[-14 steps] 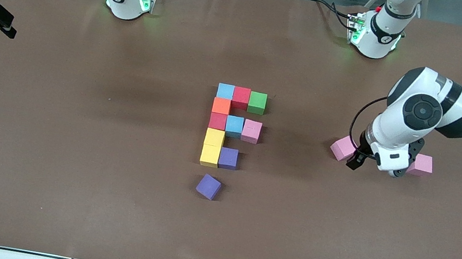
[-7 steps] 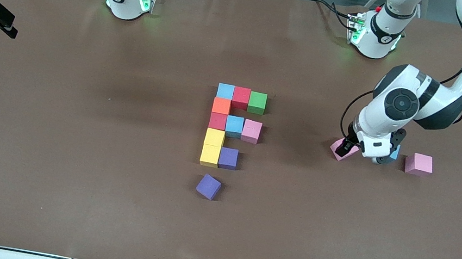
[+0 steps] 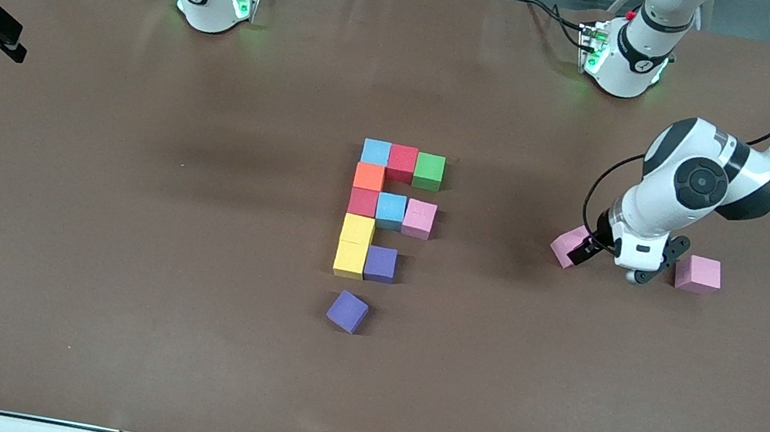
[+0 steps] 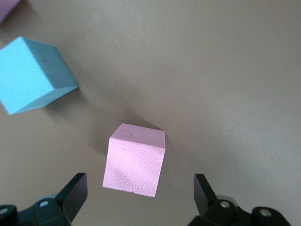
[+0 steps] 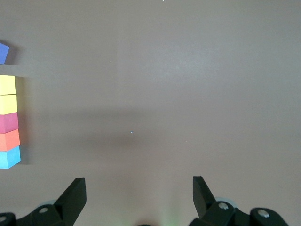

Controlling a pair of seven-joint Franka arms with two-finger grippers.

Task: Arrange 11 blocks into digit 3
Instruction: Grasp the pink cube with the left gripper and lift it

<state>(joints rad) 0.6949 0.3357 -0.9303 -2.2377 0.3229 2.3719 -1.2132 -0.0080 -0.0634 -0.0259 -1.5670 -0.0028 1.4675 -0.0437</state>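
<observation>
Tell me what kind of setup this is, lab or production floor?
Most likely a robotics lab bench. A brown-covered table carries only coloured foam blocks, two arm bases are bolted along one edge, loose cables trail off it, and a clamp sits at the front-camera edge. The left hand hangs open over a pink block.

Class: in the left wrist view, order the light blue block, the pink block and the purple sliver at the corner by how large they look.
1. Light blue block and pink block: look alike.
2. Purple sliver: smallest, mostly cut off.
</observation>
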